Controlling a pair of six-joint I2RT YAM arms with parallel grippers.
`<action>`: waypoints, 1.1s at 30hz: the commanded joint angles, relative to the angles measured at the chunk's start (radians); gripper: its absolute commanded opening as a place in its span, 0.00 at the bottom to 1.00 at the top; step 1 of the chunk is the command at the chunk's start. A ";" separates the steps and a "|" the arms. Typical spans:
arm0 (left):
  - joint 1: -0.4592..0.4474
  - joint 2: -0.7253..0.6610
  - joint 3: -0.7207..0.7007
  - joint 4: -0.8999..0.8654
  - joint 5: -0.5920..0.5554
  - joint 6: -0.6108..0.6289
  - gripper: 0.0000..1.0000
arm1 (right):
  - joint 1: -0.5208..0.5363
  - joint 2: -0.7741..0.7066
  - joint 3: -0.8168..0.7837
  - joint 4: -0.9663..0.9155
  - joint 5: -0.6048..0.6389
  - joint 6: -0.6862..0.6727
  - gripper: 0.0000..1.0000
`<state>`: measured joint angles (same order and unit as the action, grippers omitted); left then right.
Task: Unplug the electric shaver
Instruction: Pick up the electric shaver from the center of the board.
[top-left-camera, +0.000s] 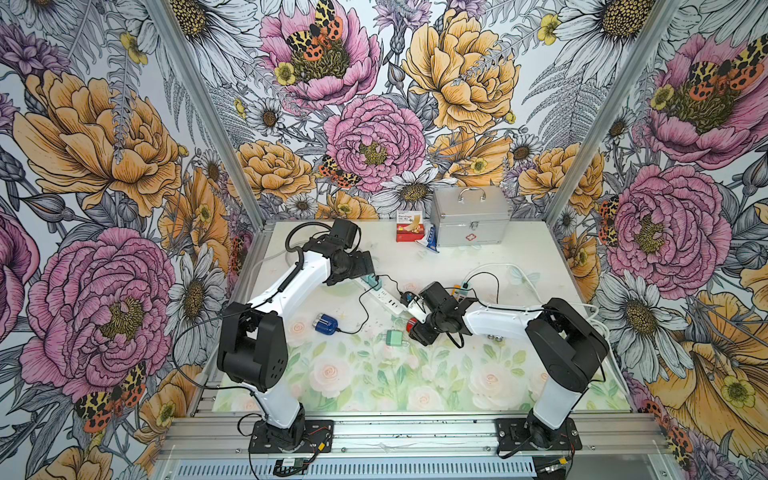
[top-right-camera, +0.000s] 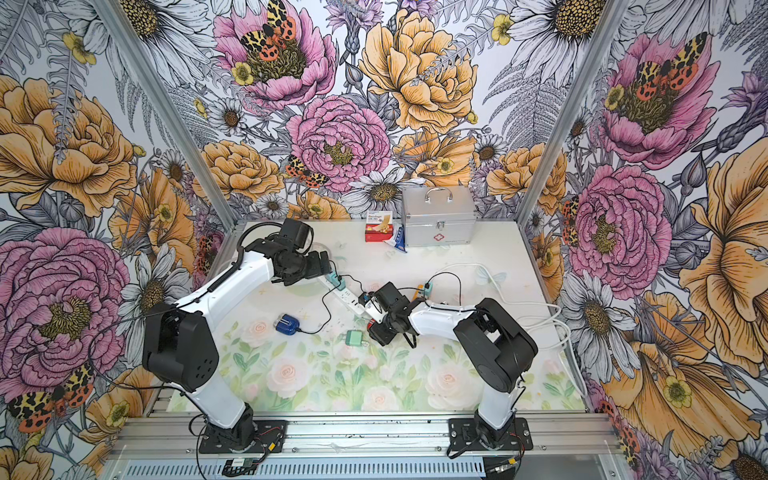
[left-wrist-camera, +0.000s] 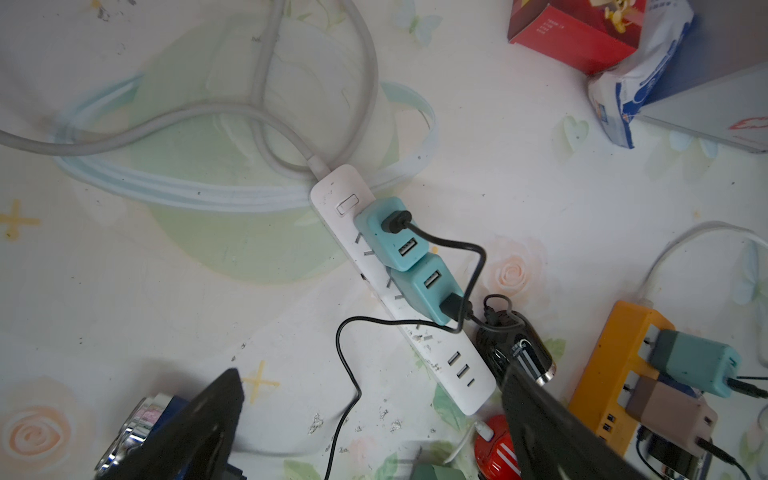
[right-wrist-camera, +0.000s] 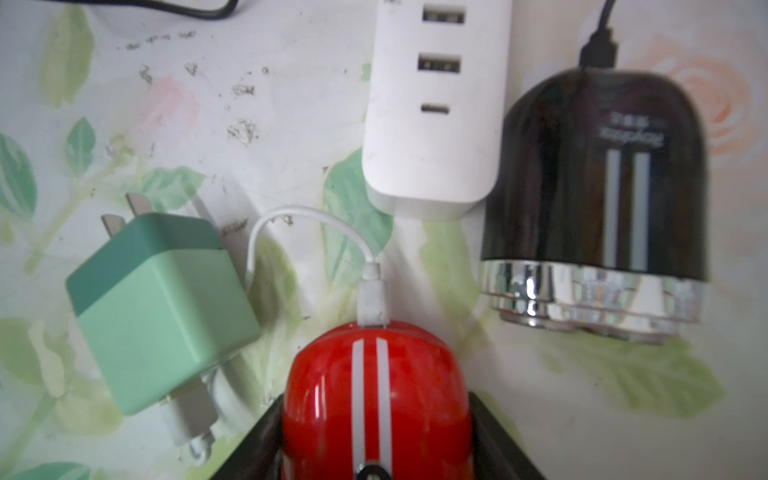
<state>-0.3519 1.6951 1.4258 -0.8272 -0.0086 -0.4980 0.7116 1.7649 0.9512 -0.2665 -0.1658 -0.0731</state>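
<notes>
Straddling the glossy red electric shaver (right-wrist-camera: 374, 374) lengthwise, just off the white plastic power strip's (right-wrist-camera: 436, 137) end, the right gripper (right-wrist-camera: 376, 401) is found part-open, grip unconfirmed; the left gripper (left-wrist-camera: 372, 372), farther off, is held wide, empty.

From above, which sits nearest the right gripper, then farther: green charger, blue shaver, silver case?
1. green charger, just beside the right gripper.
2. blue shaver, farther to the robot's left.
3. silver case, at the very back.
</notes>
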 joint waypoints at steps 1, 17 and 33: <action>-0.018 -0.038 -0.002 0.031 0.030 -0.018 0.98 | -0.005 0.023 0.015 -0.020 0.007 0.009 0.56; -0.112 -0.349 -0.235 0.194 0.085 -0.304 0.96 | 0.003 -0.185 -0.055 -0.016 -0.033 0.082 0.44; -0.259 -0.484 -0.619 0.548 0.118 -0.658 0.89 | 0.008 -0.271 -0.096 -0.011 -0.154 0.141 0.39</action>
<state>-0.5995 1.2228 0.8368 -0.4091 0.0818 -1.0634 0.7139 1.5280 0.8597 -0.3031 -0.2752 0.0360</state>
